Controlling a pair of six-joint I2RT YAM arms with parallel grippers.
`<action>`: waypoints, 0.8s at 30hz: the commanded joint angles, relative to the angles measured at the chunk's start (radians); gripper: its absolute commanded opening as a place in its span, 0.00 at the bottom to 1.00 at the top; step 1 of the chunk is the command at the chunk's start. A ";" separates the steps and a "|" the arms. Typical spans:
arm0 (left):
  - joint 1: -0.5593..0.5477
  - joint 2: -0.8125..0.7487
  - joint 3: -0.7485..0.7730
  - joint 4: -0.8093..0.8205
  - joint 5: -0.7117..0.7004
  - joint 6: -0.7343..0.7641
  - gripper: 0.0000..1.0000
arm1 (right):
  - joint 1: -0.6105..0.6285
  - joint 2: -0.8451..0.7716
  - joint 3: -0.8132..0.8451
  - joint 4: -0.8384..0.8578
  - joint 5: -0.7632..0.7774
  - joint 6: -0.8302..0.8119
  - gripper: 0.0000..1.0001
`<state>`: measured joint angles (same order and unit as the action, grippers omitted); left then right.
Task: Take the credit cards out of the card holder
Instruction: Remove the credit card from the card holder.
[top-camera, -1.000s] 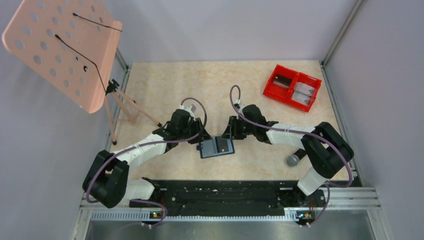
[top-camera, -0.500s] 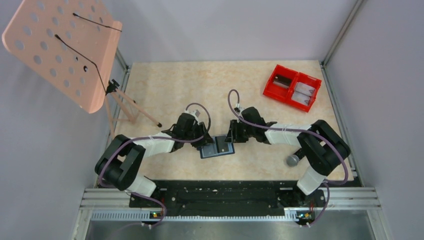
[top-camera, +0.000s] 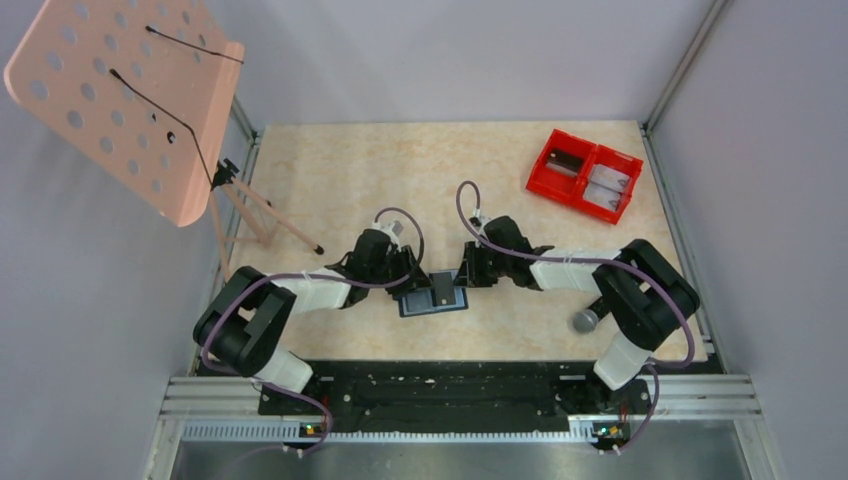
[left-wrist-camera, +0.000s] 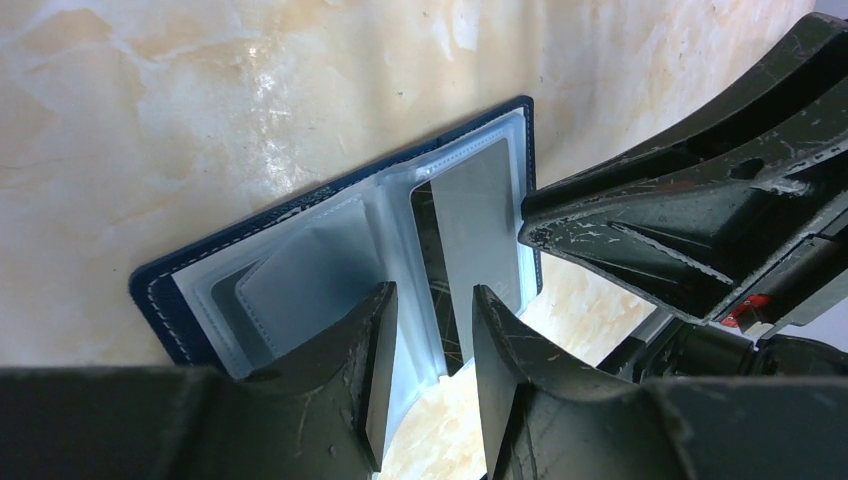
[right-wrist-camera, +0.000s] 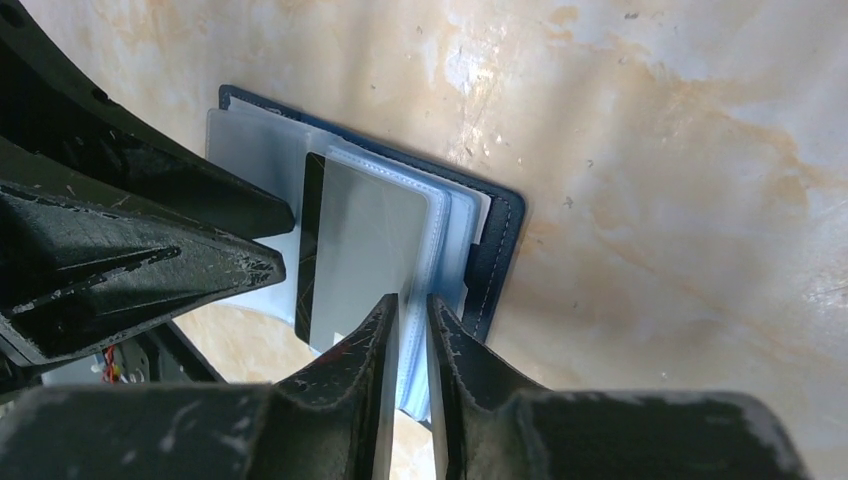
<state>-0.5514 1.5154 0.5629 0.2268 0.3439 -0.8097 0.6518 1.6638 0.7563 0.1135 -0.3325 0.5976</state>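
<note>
Marble tabletop (top-camera: 330, 170), open card holder (top-camera: 433, 296) between claws, left claw (left-wrist-camera: 430, 340) parted, right claw (right-wrist-camera: 412, 345) pinching sleeve edge

Both arms have black joint housings and white link covers, and a purple-grey cable loops along each from the base up behind the fingers. The left gripper (left-wrist-camera: 428, 372) has two black wedge-shaped fingers (left-wrist-camera: 520, 390), their faces scuffed with pale scratches, and the right gripper (right-wrist-camera: 410, 385) has the same worn black fingers (right-wrist-camera: 350, 390), tapering to thin tips. Behind the right fingers a small red part sits in the black housing
</note>
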 joint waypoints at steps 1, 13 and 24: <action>-0.012 0.017 -0.013 0.055 0.026 0.001 0.39 | 0.001 0.021 -0.023 0.023 0.003 0.001 0.14; -0.017 0.022 -0.008 0.072 0.049 -0.012 0.36 | 0.001 0.026 -0.031 0.031 0.001 0.007 0.02; -0.016 0.020 -0.016 0.109 0.084 -0.053 0.33 | 0.000 0.034 -0.036 0.034 0.000 0.012 0.00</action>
<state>-0.5636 1.5314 0.5591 0.2630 0.3870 -0.8368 0.6518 1.6772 0.7456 0.1379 -0.3378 0.6064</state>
